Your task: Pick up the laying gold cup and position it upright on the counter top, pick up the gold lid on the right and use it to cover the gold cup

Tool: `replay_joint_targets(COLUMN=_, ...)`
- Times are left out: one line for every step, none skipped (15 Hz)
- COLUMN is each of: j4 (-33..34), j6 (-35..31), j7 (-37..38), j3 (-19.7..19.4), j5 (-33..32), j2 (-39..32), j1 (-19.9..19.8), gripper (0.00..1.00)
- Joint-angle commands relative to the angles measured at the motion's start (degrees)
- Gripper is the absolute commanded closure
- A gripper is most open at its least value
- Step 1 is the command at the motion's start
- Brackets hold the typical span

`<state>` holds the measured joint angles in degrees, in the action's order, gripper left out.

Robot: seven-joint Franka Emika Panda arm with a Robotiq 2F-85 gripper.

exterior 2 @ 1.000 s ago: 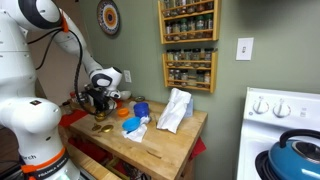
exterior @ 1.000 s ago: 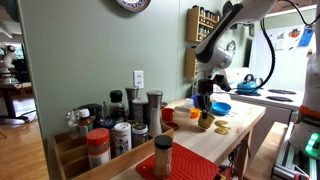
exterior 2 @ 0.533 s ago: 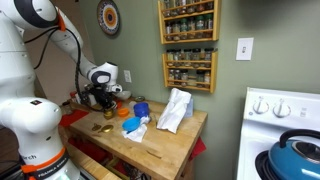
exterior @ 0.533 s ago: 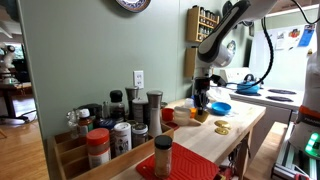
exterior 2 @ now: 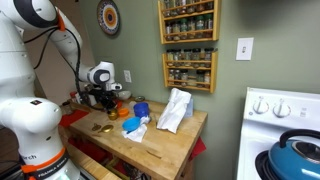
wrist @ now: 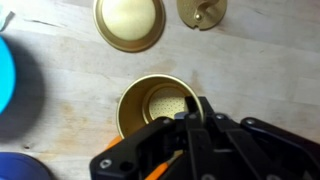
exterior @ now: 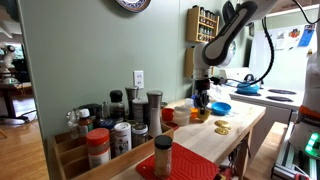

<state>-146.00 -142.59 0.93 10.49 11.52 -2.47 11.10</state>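
Observation:
In the wrist view the gold cup (wrist: 150, 110) stands mouth up, seen from above. My gripper (wrist: 195, 108) is shut on its rim, with one finger inside the mouth. Above it on the pale counter top (wrist: 260, 60) lie a flat gold lid (wrist: 130, 22) and a second gold disc with a knob (wrist: 200, 10), partly cut off. In both exterior views the gripper (exterior: 202, 102) (exterior 2: 103, 98) hangs over the counter top (exterior: 240, 118) near the wall. A gold lid lies in front of it in both (exterior: 222, 128) (exterior 2: 100, 127).
A blue bowl (exterior: 220, 107) (exterior 2: 140, 108) sits beside the gripper, and its edge shows in the wrist view (wrist: 5, 75). An orange cup (exterior: 168, 115), several spice jars (exterior: 120, 125) and a red mat (exterior: 190, 165) fill one end. A white cloth (exterior 2: 175, 110) lies mid-counter.
The gripper has moved a little sideways at the same height, still closed on the gold cup. The lids and the bowl have not moved.

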Motion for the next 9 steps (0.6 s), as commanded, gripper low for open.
replay_joint_targets(j4=-1.2, j6=1.2, j7=4.5, j3=0.2, j5=-4.6, j2=1.0, j1=0.3, gripper=0.97)
replay_joint_targets(j4=-1.2, j6=1.6, j7=5.1, j3=0.2, j5=-5.4, j2=0.9, j1=0.3, gripper=0.95)
replay_joint_targets(j4=-1.2, j6=2.1, j7=5.5, j3=0.2, j5=-6.0, j2=0.8, j1=0.3, gripper=0.86)
replay_joint_targets(j4=-1.1, j6=2.3, j7=6.0, j3=0.2, j5=-6.5, j2=0.7, j1=0.3, gripper=0.74)
replay_joint_targets(j4=-1.0, j6=2.9, j7=6.2, j3=0.3, j5=-6.8, j2=0.6, j1=0.3, gripper=0.63)
replay_joint_targets(j4=-1.0, j6=3.1, j7=6.3, j3=0.3, j5=-6.9, j2=0.6, j1=0.3, gripper=0.54)
replay_joint_targets(j4=-0.9, j6=3.4, j7=6.5, j3=0.3, j5=-7.0, j2=0.4, j1=0.3, gripper=0.48)
replay_joint_targets(j4=-1.0, j6=3.5, j7=7.0, j3=0.3, j5=-7.3, j2=0.5, j1=0.3, gripper=0.39)
replay_joint_targets(j4=-0.9, j6=4.0, j7=6.6, j3=0.4, j5=-6.8, j2=0.8, j1=0.3, gripper=0.32)
